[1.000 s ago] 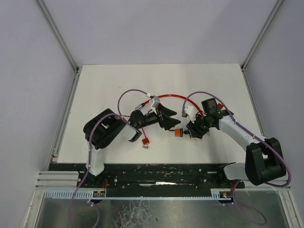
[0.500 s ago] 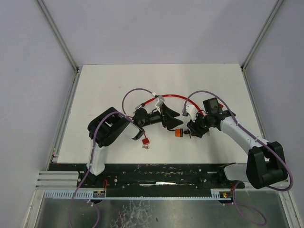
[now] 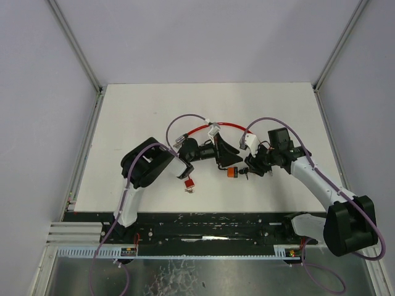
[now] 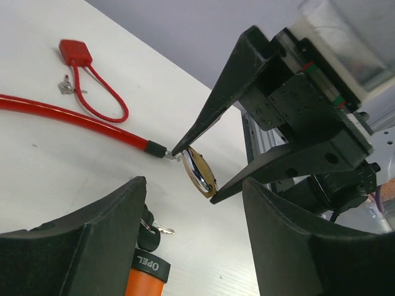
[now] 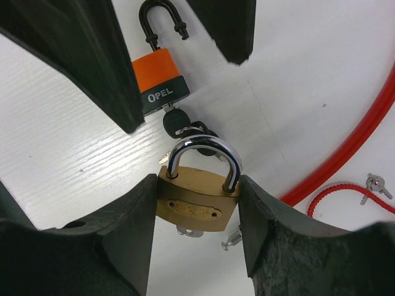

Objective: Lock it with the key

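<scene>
White table (image 3: 142, 111), R tool (image 5: 197, 185) low, clamps padlock (image 5: 197, 208)

In the right wrist view the fingers (image 5: 126, 234) of the right gripper (image 5: 197, 206) cover both sides of the brass padlock (image 5: 196, 203), whose body hides all but the tips of keys (image 5: 231, 240) at its 6 o'clock. The left wrist view cuts off the orange padlock (image 4: 148, 277) at 7 o'clock.

White links (image 3: 318, 182), black joints (image 3: 349, 225); looping purple cables (image 3: 185, 116); matte black wedge fingers (image 5: 123, 246).
</scene>
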{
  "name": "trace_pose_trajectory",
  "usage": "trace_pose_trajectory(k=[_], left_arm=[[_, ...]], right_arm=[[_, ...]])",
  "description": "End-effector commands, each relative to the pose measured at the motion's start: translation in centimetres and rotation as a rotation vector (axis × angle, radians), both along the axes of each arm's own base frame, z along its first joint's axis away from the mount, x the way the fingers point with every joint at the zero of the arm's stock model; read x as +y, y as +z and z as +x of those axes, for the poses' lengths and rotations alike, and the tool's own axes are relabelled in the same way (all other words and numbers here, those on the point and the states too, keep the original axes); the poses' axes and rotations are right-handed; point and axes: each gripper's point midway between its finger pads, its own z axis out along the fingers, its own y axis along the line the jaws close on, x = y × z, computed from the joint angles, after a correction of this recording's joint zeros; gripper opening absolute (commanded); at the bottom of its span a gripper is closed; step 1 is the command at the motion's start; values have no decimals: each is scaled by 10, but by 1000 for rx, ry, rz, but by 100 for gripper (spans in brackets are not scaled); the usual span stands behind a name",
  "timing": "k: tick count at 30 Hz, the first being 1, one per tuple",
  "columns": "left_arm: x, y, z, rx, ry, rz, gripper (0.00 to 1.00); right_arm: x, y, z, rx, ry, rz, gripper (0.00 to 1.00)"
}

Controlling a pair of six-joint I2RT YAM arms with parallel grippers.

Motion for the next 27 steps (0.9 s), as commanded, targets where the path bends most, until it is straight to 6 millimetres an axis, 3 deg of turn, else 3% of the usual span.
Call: trace_pose_trajectory(k=[1,9,15,21,24,27], left_arm=[[-20,-5,-6,84,-40,4,62],[-42,-28,-2,129,38,143,57],[-46,-31,2,131,79,176,44],[-50,-20,-6,130,38,130,23],[-50,-14,-10,115,23,103,2],[-46,-7,-12,78,27,79,0]], right_arm=[[9,20,13,-90,22,59,18],[8,21,14,-103,14,56,17],[8,22,14,-109,14,57,17],[9,19,13,-100,24,57,17],[10,19,11,-100,33,61,17],[11,20,10,-97,37,66,18]])
